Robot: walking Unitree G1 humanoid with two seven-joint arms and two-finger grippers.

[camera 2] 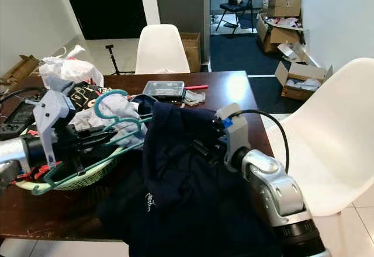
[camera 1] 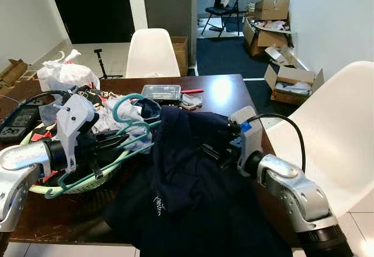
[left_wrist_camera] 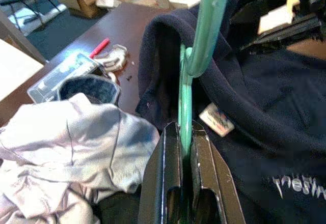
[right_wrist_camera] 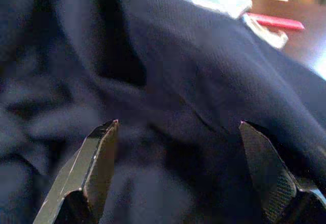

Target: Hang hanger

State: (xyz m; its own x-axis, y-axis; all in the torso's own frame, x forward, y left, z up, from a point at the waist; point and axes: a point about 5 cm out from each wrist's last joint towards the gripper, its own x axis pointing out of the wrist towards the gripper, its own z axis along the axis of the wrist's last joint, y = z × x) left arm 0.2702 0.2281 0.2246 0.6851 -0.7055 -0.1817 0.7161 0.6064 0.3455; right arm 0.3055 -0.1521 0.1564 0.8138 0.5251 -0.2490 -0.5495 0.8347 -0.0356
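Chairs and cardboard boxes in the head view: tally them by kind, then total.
White chairs: 2, one behind the table, one at the robot's right.
Dark folding chair: 1.
Cardboard boxes: 5 ().
Total: 8

A lived-in home dining room: dark wooden table (camera 1: 225,93), white chairs (camera 1: 152,52), and cardboard boxes (camera 1: 266,20) strewn behind.

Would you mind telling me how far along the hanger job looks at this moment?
Partly done: the left tool is shut on the green hanger, whose arm already runs inside the collar of the navy shirt. In hand: the right tool, open, hovers over the shirt fabric. Left: seating the shirt fully and hanging the hanger up; it sits over the table.
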